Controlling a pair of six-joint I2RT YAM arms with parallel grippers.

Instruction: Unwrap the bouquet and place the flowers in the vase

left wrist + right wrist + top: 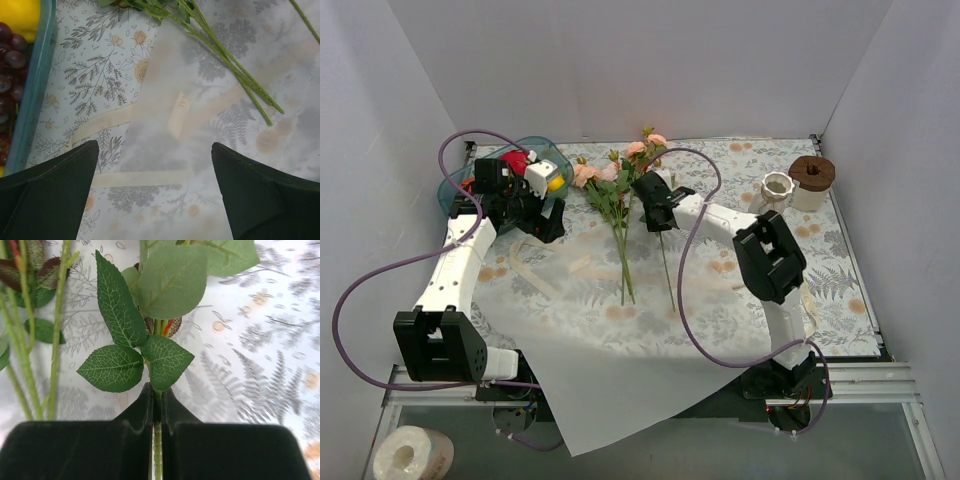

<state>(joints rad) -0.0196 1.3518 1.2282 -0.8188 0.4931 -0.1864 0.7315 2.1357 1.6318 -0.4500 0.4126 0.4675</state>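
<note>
The bouquet lies unwrapped: its white translucent paper [610, 350] is spread flat over the table's near half, with the cream ribbon [140, 178] loose and partly under it. Several flowers [610, 190] lie in a bunch, their stems [235, 75] pointing toward me. My right gripper [655, 205] is shut on one separate flower stem [158, 450] just below its green leaves [120, 315]; that stem trails toward the near edge [668, 270]. My left gripper [545, 215] hovers open over the paper [165, 100] with nothing between its fingers [55, 190]. The small white vase [777, 187] stands upright at the back right.
A teal bowl of fruit [455, 190] sits at the back left, its rim [30, 95] beside my left gripper. A white cylinder with a brown top [812, 180] stands right of the vase. A tape roll [412, 455] lies off the table at the bottom left.
</note>
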